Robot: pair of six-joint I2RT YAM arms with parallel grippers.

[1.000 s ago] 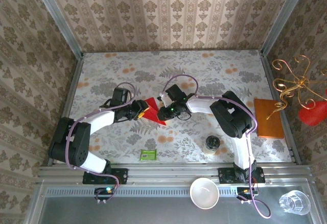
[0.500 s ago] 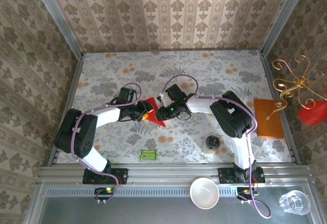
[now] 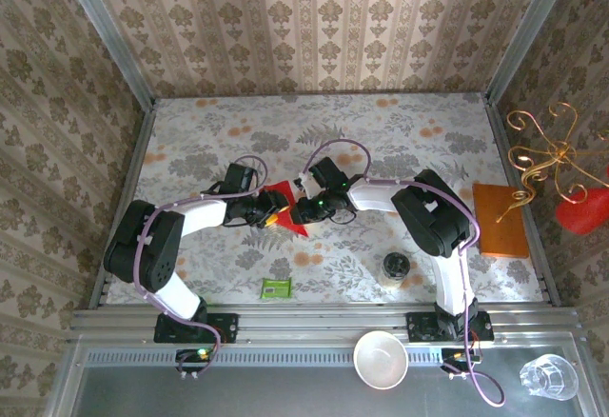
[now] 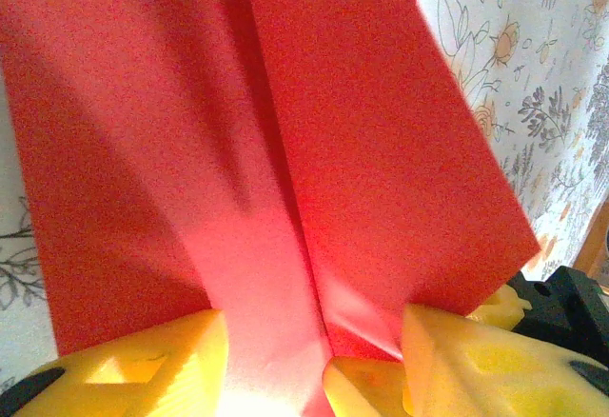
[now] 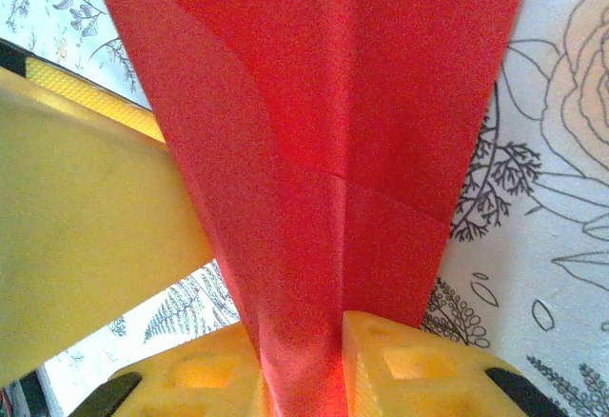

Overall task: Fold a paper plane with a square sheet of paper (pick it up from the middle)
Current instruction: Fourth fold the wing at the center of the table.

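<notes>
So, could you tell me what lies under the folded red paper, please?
The floral table surface shows beside the folded red paper, so it presumably continues beneath. The patch directly under it is covered, so anything flat there cannot be seen.

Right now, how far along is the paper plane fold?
Done: the paper plane is creased into a narrow, pointed dart with a centre ridge. In hand: the right end effector has its fingers part open around that ridge, and the left end effector straddles it from the other side, though its grip is unclear. Left: probably pressing the last creases, then letting go.
</notes>
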